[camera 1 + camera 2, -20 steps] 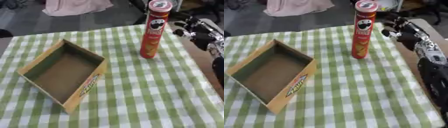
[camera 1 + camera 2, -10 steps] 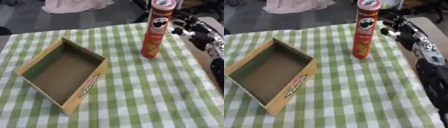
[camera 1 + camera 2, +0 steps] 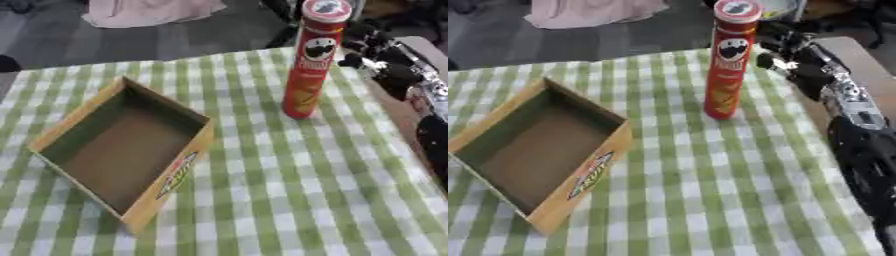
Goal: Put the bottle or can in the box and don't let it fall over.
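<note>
You are at the reach-in step: the red can [image 3: 726,60] stands upright on the checked table [image 3: 710,190], well apart from the empty box [image 3: 535,150], with your right hand [image 3: 785,52] just beside it, fingers relaxed and holding nothing, so close round its middle next.

Over the last second the right hand [image 3: 785,47] creeps a little closer to the red can [image 3: 726,65], now just beside its upper part on the right; whether they touch is unclear. The can stands upright where it did
</note>
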